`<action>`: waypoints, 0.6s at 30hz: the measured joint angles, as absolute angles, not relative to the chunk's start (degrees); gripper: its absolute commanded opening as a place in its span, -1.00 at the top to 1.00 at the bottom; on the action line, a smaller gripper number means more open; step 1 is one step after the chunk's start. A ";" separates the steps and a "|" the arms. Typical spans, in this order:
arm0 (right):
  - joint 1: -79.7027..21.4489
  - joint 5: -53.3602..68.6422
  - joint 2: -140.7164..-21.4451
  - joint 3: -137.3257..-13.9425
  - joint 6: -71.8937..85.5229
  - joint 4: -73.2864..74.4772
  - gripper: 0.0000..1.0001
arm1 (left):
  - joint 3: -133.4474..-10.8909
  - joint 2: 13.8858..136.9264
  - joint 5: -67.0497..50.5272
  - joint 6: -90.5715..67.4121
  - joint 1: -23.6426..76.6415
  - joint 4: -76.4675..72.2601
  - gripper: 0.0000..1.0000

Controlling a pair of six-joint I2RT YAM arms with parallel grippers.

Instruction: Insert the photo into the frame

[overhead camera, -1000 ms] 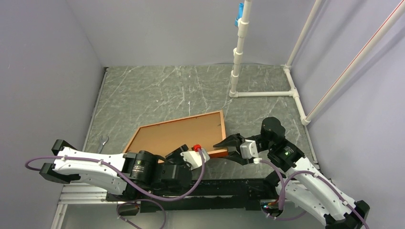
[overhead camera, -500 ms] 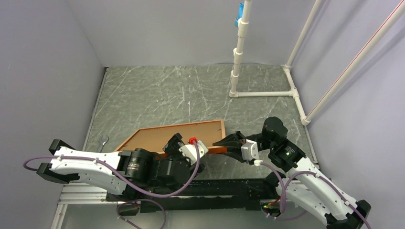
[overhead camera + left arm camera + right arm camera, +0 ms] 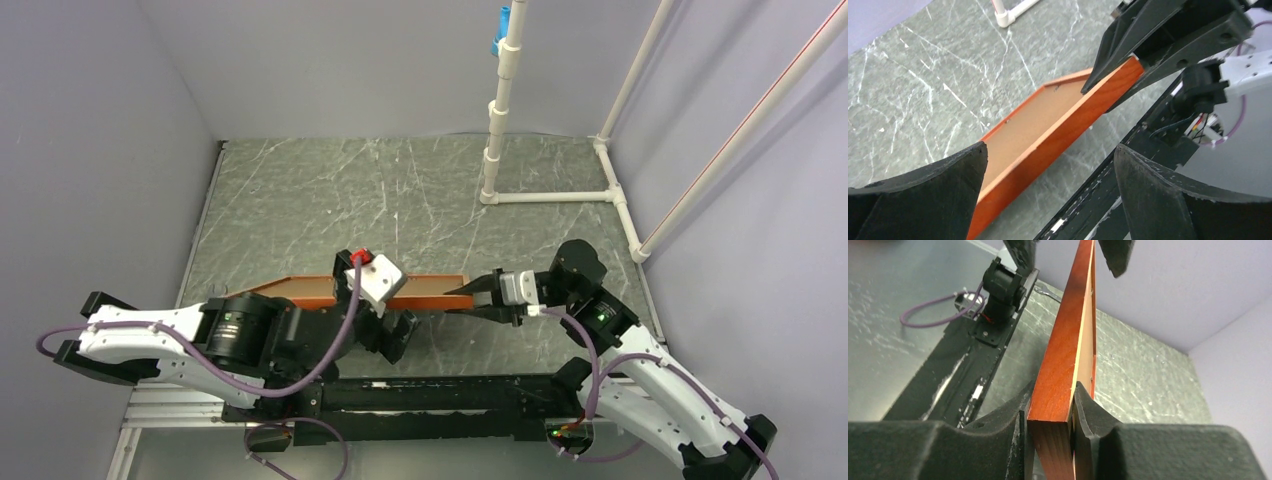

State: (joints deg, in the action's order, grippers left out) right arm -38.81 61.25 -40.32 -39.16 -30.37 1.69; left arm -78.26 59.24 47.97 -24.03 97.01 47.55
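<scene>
The orange-brown wooden frame point(image 3: 435, 290) stands tilted up on its long edge near the front of the table, its tan inner face point(image 3: 1048, 107) turned toward the back. My right gripper point(image 3: 472, 290) is shut on the frame's right corner; in the right wrist view both pads point(image 3: 1023, 410) press the wood point(image 3: 1068, 340). My left gripper point(image 3: 372, 300) is open wide at the frame's middle, one finger on each side of the raised edge, not touching it point(image 3: 1050, 149). The photo is out of view.
A white pipe stand point(image 3: 500, 110) rises at the back right, with pipes point(image 3: 555, 197) along the table. A small wrench point(image 3: 217, 297) lies at the left edge. A black rail point(image 3: 450, 395) runs along the near edge. Purple walls close in on three sides.
The frame went from tilted up to standing steeper. The right gripper closed on its right corner and lifted. The left gripper let go, opened wide and rose.
</scene>
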 measured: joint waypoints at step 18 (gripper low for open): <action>-38.76 35.99 -45.15 -44.69 10.20 3.03 1.00 | -70.37 48.73 52.49 -41.85 96.38 49.95 -0.99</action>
State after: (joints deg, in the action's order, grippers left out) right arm -38.76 35.99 -45.15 -44.69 10.20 3.03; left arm -70.37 48.73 52.49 -41.85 96.38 49.95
